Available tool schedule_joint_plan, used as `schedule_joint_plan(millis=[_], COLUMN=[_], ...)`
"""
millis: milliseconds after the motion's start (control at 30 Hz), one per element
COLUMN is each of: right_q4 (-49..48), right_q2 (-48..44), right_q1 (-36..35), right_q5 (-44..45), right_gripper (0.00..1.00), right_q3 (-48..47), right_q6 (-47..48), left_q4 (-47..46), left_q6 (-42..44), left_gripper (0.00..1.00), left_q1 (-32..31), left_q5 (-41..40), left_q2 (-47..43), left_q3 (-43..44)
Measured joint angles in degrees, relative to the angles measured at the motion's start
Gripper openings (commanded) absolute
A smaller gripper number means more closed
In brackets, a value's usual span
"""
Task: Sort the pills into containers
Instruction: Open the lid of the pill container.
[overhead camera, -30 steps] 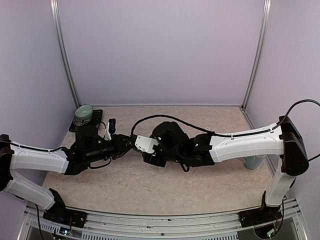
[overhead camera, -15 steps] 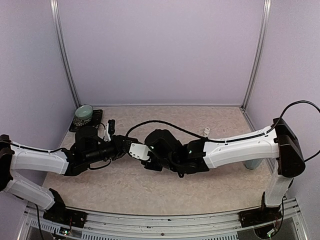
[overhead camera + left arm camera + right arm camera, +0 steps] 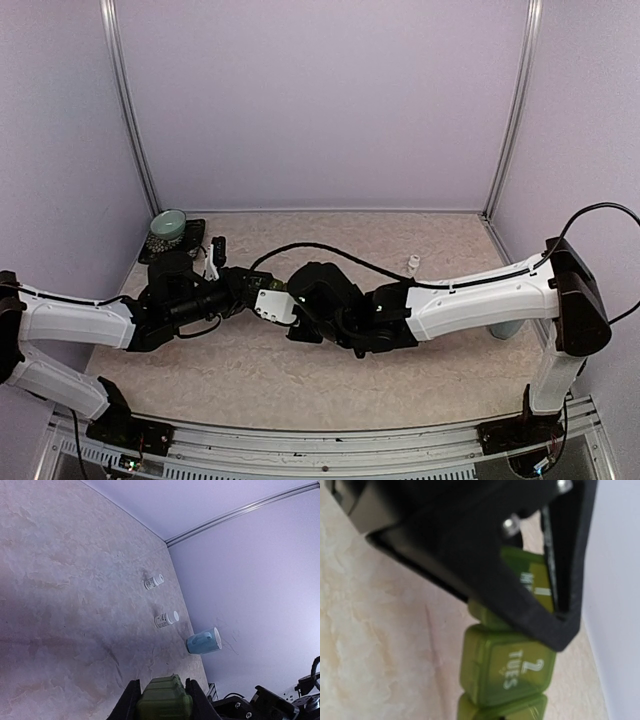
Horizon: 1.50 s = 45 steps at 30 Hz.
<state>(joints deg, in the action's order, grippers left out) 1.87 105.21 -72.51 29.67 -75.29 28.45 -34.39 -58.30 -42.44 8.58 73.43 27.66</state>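
The dark green strip of containers (image 3: 164, 700) is clamped between my left gripper's (image 3: 162, 684) fingers and held above the table. In the right wrist view the strip (image 3: 507, 667) fills the middle; its middle lid reads "2 TUES". The left gripper's black fingers (image 3: 485, 570) grip its upper compartment there. In the top view my left gripper (image 3: 250, 290) and my right gripper (image 3: 274, 303) meet nose to nose left of the table's centre. The right gripper's own fingers do not show in its wrist view. No loose pills are visible.
Two small white pill bottles (image 3: 154, 581) (image 3: 166, 619) lie on the table; one shows in the top view (image 3: 412, 263). A pale blue mug (image 3: 204, 642) stands upright by the right wall. A pale green bowl (image 3: 168, 224) sits at the back left.
My right arm has shifted only slightly, its gripper still up against the left gripper and the strip. A white bottle behind its forearm has come into view. The left arm has barely moved.
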Motion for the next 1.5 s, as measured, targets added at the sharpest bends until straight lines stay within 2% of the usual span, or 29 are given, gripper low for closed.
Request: schedule_joint_plan(millis=[300, 467, 767, 800, 867, 933, 1000, 1233, 1500], right_q4=[0.5, 1.9, 5.9, 6.3, 7.0, 7.4, 7.6, 6.8, 5.6], right_q2=[-0.2, -1.5, -6.7, -7.4, -8.3, -8.8, -9.1, -11.0, -9.5], right_q1=[0.1, 1.4, 7.1, 7.8, 8.7, 8.9, 8.7, 7.9, 6.9], right_q5=[-1.7, -5.8, -13.0, -13.6, -14.2, -14.9, -15.7, -20.9, -23.3], right_gripper=[0.07, 0.06, 0.07, 0.11, 0.26, 0.46, 0.61, 0.63, 0.65], right_q3=[0.0, 0.0, -1.5, -2.0, -3.1, -4.0, -3.9, 2.3, 3.1], right_q6=[-0.9, -2.7, -6.2, -6.6, -7.1, -7.2, -7.9, -9.5, -10.7], left_q4=[0.4, 0.4, 2.7, 3.0, 3.4, 3.6, 3.6, 4.0, 4.2], left_q6=[0.3, 0.7, 2.1, 2.2, 2.2, 2.2, 2.2, 2.4, 2.4], left_gripper=[0.15, 0.14, 0.15, 0.15, 0.15, 0.15, 0.15, 0.15, 0.15], left_q1=[0.0, -0.1, -1.7, -1.8, -1.8, -1.8, -1.8, -1.8, -1.8], left_q5=[-0.4, -0.2, 1.0, 1.0, 1.1, 1.1, 1.1, 1.1, 1.1], left_q2=[-0.4, -0.6, -1.4, -1.4, -1.4, -1.4, -1.6, -2.7, -2.9], left_q3=[-0.2, -0.2, -1.2, -1.4, -1.7, -1.8, -1.8, -1.8, -1.6])
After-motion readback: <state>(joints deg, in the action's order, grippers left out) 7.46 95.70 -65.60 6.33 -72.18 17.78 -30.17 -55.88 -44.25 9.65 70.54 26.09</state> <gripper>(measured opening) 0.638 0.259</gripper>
